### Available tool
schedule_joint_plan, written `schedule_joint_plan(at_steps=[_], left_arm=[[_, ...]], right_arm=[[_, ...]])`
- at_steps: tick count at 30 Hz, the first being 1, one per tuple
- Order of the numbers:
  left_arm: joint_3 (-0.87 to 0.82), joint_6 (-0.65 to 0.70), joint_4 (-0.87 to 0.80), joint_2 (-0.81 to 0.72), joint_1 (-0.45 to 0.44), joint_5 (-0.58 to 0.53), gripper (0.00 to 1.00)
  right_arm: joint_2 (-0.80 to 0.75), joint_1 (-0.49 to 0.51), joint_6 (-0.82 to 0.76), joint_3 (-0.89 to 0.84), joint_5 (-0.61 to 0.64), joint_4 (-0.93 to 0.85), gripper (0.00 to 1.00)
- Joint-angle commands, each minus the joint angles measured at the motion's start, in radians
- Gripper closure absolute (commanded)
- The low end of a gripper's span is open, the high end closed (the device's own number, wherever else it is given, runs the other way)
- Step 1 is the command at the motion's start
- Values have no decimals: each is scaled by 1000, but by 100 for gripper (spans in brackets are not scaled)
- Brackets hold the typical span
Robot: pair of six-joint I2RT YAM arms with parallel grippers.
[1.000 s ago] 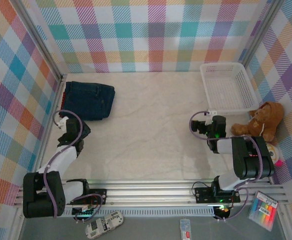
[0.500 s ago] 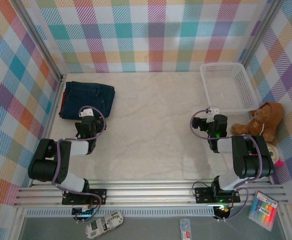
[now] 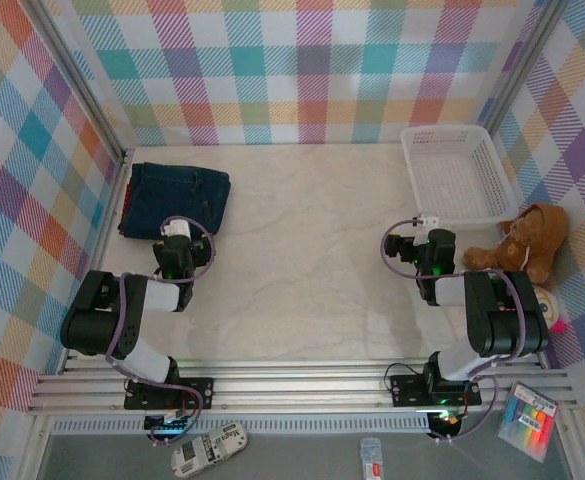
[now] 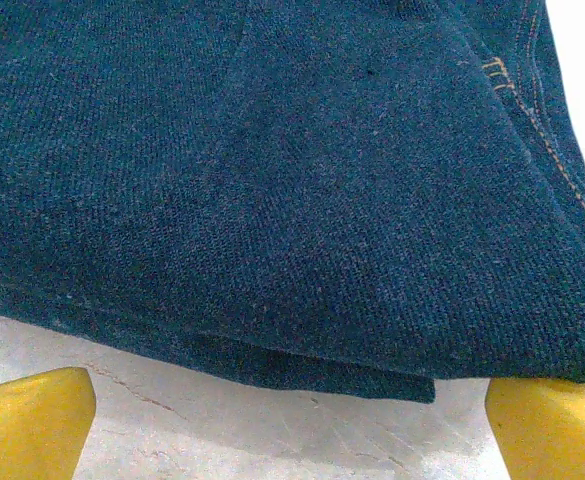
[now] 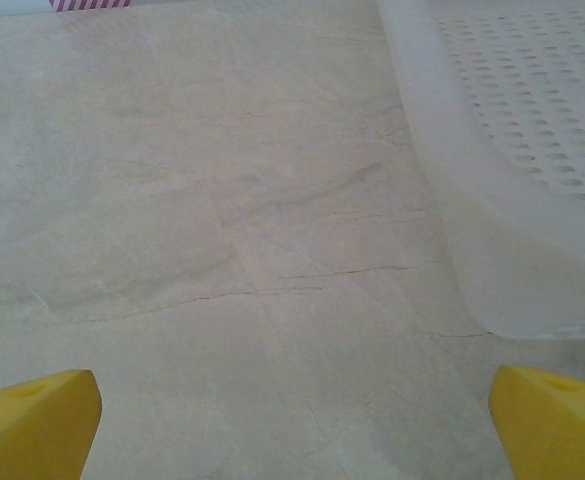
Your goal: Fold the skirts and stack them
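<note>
Skirts (image 3: 177,198) folded in one pile at upper left of the overhead frame, on the pale table (image 3: 312,260); dark blue denim on top, thin red edge showing along the pile's left side. Left gripper (image 3: 175,242) just below that pile, yellow fingers (image 4: 27,425) spread wide at the bottom corners of the wrist frame, gripping nothing, denim fold just ahead. Right gripper (image 3: 419,240) at centre right, likewise spread and empty over bare table, near the white basket (image 3: 452,175). Teddy bear (image 3: 524,245) at far right.
</note>
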Motion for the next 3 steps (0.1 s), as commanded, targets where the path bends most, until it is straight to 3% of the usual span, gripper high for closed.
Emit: schedule_joint_plan(at_steps=[1, 3], left_arm=[[8, 0, 42, -1, 7, -11, 0], [9, -1, 42, -1, 6, -10, 0]], right_arm=[[-1, -5, 3, 17, -4, 36, 1], [-2, -5, 3, 15, -4, 39, 1]])
